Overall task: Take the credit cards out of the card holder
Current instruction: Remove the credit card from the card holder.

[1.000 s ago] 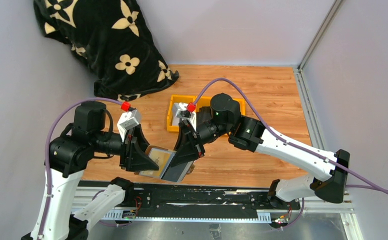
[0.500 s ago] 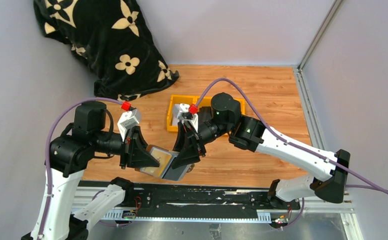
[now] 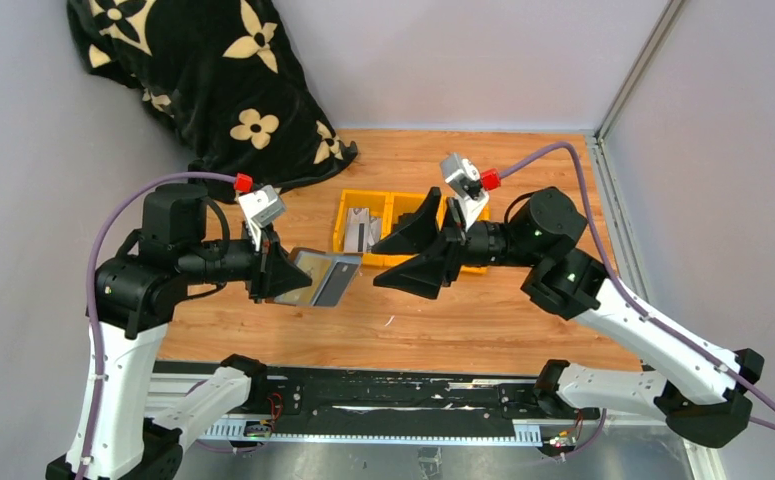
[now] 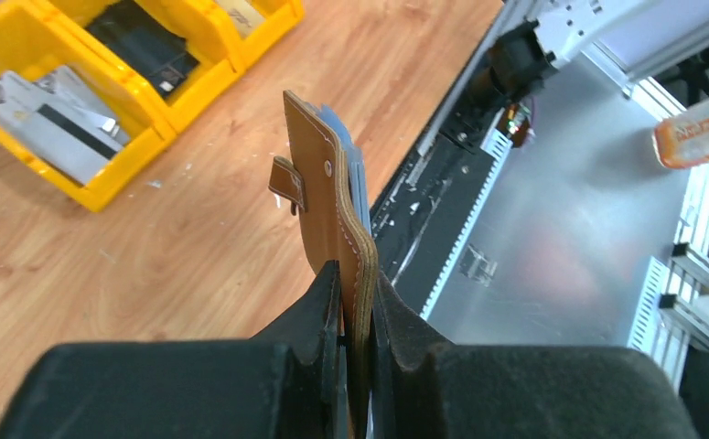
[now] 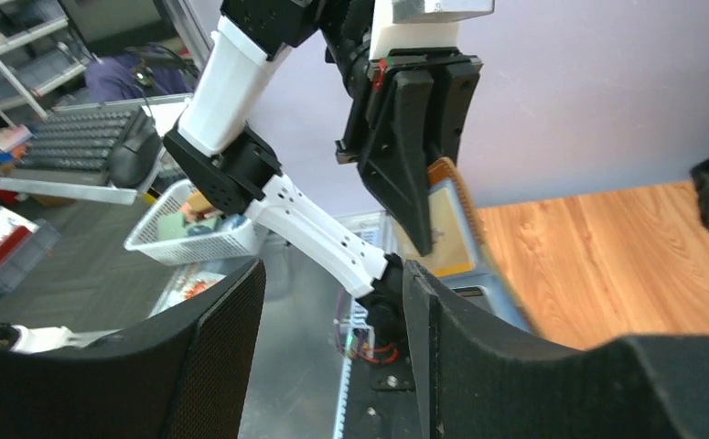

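The brown leather card holder [image 3: 325, 279] hangs in the air over the wooden table, left of the middle. My left gripper [image 3: 301, 280] is shut on its lower edge, which the left wrist view shows pinched between the pads [image 4: 358, 285]. The holder [image 4: 325, 197] stands on edge there, strap tab to its left, and blue-grey credit card edges [image 4: 359, 174] show behind the leather. My right gripper [image 3: 377, 266] is open a short way right of the holder, touching nothing. The right wrist view faces the holder [image 5: 449, 218] past the open right gripper [image 5: 332, 274].
Three joined yellow bins [image 3: 344, 222] stand mid-table behind the grippers; the left one holds grey cards [image 4: 58, 128], the middle one a dark item [image 4: 145, 46]. A black flowered blanket [image 3: 213, 80] fills the back left corner. A black rail [image 3: 383, 385] runs along the front edge.
My right gripper let go of the card holder, opened and pulled back up and to the right. My left gripper closed on the holder and carried it back, away from the front edge.
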Controlling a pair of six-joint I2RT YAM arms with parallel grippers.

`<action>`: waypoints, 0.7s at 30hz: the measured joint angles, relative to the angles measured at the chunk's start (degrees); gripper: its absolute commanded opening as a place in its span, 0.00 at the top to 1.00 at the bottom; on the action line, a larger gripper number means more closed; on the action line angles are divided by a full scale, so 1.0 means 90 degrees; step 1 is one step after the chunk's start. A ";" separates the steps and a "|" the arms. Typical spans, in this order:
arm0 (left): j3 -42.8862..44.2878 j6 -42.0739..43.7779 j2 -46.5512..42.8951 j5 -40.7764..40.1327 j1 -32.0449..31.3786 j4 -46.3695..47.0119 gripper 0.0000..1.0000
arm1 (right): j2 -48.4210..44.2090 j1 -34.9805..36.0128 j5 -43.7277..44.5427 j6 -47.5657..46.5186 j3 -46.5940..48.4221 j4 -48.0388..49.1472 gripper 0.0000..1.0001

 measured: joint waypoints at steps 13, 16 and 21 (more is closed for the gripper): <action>0.0107 -0.0376 -0.0049 -0.0364 0.0126 0.0267 1.00 | 0.1409 0.0367 -0.0219 0.1613 -0.0811 0.1642 0.42; 0.0134 -0.0432 -0.0083 -0.0325 0.0129 0.0306 1.00 | 0.1460 0.0369 -0.0243 0.1736 -0.0811 0.1885 0.43; 0.0138 -0.0636 -0.0228 -0.0146 0.0131 0.0403 1.00 | 0.1649 0.0369 -0.0270 0.1865 -0.0804 0.2161 0.44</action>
